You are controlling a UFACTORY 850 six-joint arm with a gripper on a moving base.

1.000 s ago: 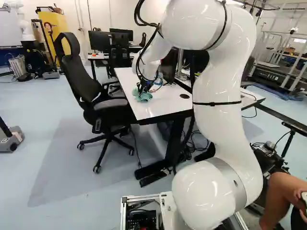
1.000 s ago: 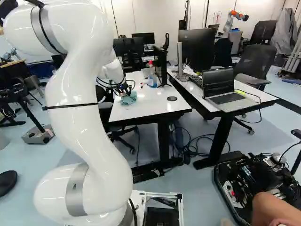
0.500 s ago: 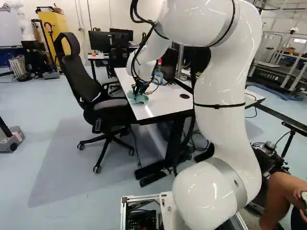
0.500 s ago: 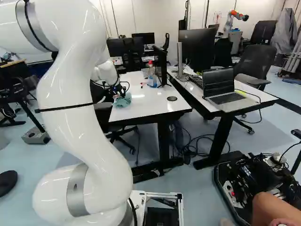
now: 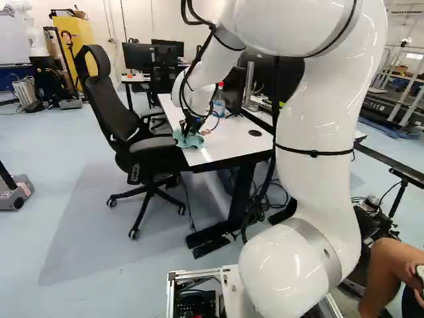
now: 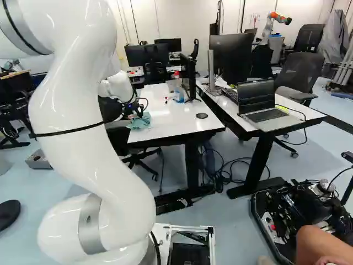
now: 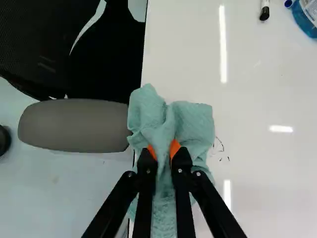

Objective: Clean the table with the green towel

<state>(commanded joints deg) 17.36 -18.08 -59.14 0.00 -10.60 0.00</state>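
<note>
At the near left corner of the white table (image 5: 232,140) my gripper (image 5: 189,131) holds the green towel (image 5: 191,140) down on the surface. The wrist view has the gripper (image 7: 165,151) with its orange pads pinching a fold of the towel (image 7: 190,121) from both sides. The cloth spreads around the fingertips and partly overhangs the table's edge beside the chair. Small dark marks (image 7: 220,146) lie on the white top right beside the towel.
A black office chair (image 5: 156,142) stands against the table's left side, its armrest (image 7: 74,125) close to the towel. Farther along the table are a blue spray bottle (image 6: 179,95), a marker (image 7: 265,11) and a monitor. A laptop (image 6: 267,113) sits on the adjoining desk. Another robot (image 6: 274,23) stands far back.
The arm has swung left and nearer along the tabletop, and the gripped towel has slid with it toward the table's near left corner. The base has stayed put.
</note>
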